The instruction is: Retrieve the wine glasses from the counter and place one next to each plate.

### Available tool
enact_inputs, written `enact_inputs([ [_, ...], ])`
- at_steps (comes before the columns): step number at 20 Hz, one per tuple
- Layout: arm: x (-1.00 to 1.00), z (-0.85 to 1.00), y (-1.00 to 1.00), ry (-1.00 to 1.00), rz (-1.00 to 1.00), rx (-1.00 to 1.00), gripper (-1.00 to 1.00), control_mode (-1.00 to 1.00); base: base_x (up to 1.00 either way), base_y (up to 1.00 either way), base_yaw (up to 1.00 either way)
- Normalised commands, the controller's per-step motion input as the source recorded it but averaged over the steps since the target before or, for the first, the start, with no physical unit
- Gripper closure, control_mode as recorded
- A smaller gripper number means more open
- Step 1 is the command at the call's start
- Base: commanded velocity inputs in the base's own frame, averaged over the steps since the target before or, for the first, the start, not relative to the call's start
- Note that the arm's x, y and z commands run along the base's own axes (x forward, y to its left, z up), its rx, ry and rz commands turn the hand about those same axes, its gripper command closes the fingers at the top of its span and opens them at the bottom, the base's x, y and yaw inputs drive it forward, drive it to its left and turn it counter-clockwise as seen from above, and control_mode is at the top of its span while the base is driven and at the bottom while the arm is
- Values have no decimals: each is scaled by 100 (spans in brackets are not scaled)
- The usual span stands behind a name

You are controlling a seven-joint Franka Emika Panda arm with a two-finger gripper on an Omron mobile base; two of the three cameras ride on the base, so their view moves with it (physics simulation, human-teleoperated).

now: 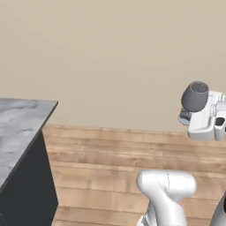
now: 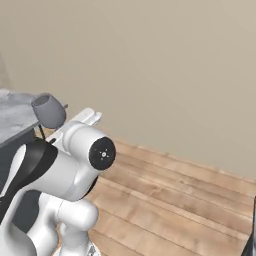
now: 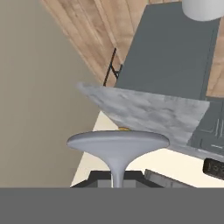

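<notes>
The grey-veined marble counter (image 1: pixel 20 121) on dark cabinets stands on a wooden plank floor (image 1: pixel 114 154).

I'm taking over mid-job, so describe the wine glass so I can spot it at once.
Start at the grey-white marble counter over dark cabinets, then follow the white robot arm up to its hand. The small grey-tinted stemmed wine glass sits in the shut gripper, held by its stem in mid-air, its rounded bowl beyond the hand.
</notes>
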Motion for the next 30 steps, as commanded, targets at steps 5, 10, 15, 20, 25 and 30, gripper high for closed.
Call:
enact_inputs([
  [5,0,0,0,0,0,0,100,100,100,-67,49],
  [10,0,0,0,0,0,0,100,100,100,-44,53],
  [15,0,0,0,0,0,0,100,100,99,-59,57],
  [20,0,0,0,0,0,0,100,100,80,-92,60],
  [25,0,0,0,0,0,0,100,100,76,-72,68],
  [30,0,0,0,0,0,0,100,100,74,-73,68],
])
